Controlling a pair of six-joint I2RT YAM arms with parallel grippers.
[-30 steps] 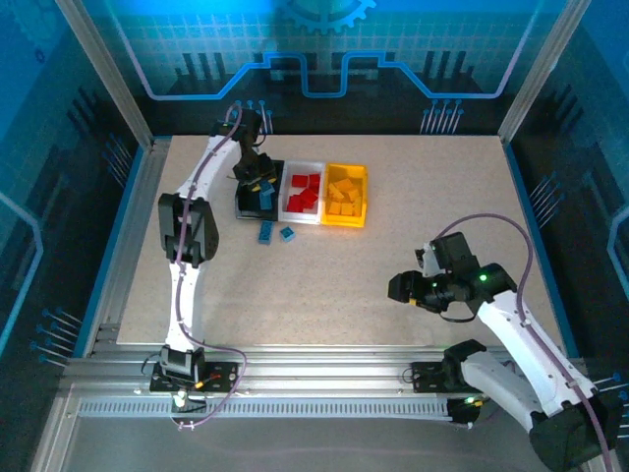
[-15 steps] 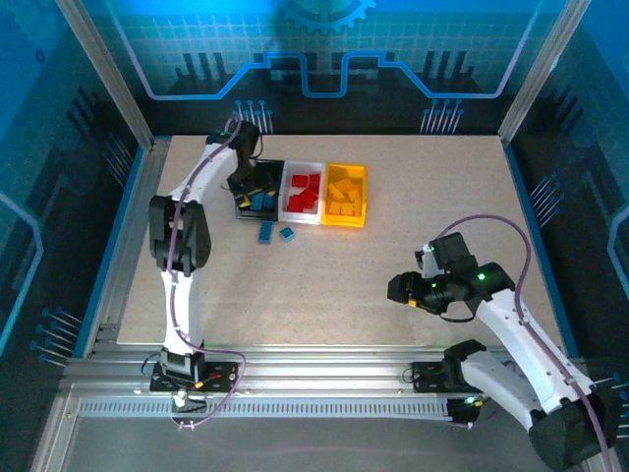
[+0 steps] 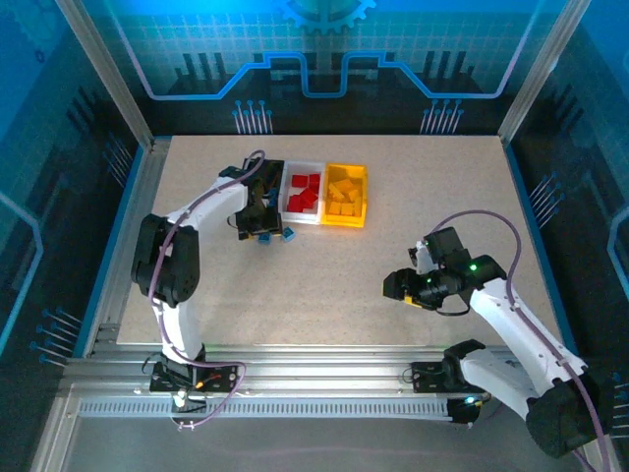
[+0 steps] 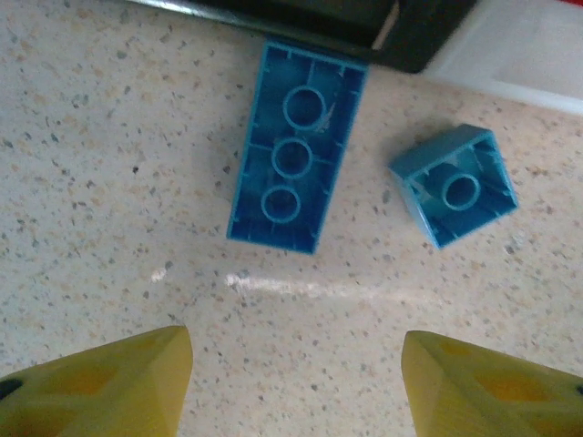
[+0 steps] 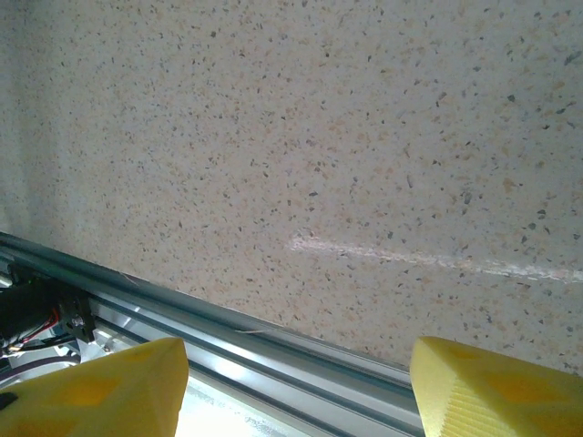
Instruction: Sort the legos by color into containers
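Note:
Two blue legos lie upside down on the table just in front of the bins: a long brick (image 4: 296, 170) and a small square one (image 4: 455, 185) to its right, also seen from above (image 3: 288, 234). My left gripper (image 4: 296, 382) hovers open above the bare table just short of them, its yellow fingers (image 4: 100, 382) spread wide and empty. The black bin (image 3: 272, 169) is partly hidden under my left arm. The white bin (image 3: 291, 215) holds red legos (image 3: 303, 192) and the yellow bin (image 3: 365, 197) holds yellow legos (image 3: 344, 195). My right gripper (image 3: 398, 287) stands open and empty.
The black bin's corner (image 4: 364, 23) and the white bin's wall (image 4: 519, 55) stand just beyond the two blue bricks. The metal rail (image 5: 228, 337) at the table's near edge runs under my right gripper (image 5: 299, 387). Bare speckled tabletop (image 3: 334, 285) lies between the arms.
My left gripper has pulled back from over the black bin toward me and now hangs low in front of it, by the two blue bricks. The right arm shifted slightly left.

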